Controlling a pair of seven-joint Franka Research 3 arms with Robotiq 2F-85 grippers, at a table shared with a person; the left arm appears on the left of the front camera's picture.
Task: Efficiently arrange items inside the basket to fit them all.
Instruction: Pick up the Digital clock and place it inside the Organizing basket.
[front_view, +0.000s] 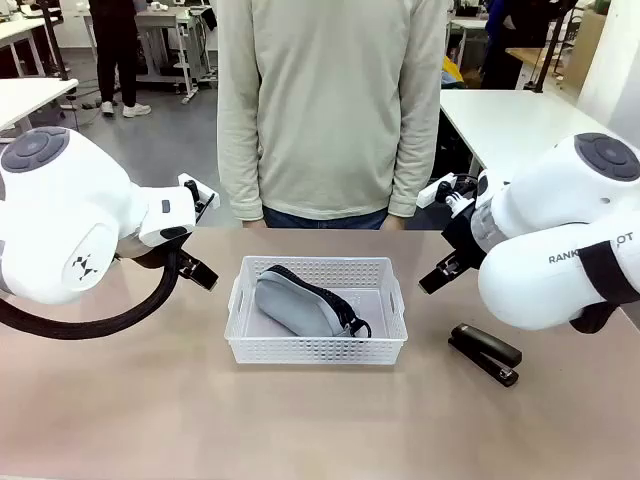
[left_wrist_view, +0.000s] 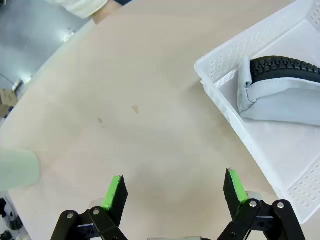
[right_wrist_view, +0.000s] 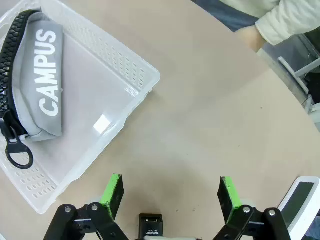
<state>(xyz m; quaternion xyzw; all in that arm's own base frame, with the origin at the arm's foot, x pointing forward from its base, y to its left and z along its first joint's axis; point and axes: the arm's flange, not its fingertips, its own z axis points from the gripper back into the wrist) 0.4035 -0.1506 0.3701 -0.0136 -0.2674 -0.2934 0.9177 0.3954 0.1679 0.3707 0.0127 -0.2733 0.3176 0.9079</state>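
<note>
The white perforated basket (front_view: 316, 345) sits mid-table, and the grey zip pouch (front_view: 296, 303) lies slanted inside it. In the right wrist view the pouch (right_wrist_view: 44, 85) reads CAMPUS, with its ring pull near the basket's (right_wrist_view: 145, 75) wall. A black stapler (front_view: 485, 352) lies on the table right of the basket, and its end (right_wrist_view: 151, 227) shows just below my open right gripper (right_wrist_view: 171, 189). My left gripper (left_wrist_view: 175, 186) stands open over bare table left of the basket (left_wrist_view: 220, 85). A pale green cup (left_wrist_view: 17, 169) shows at that view's left edge.
A person in a pale sweater (front_view: 330, 100) stands at the far edge, one hand (right_wrist_view: 250, 37) near the table rim. A white object with a grey face (right_wrist_view: 300, 200) pokes in at the right wrist view's lower right. Bare tabletop lies on both sides of the basket.
</note>
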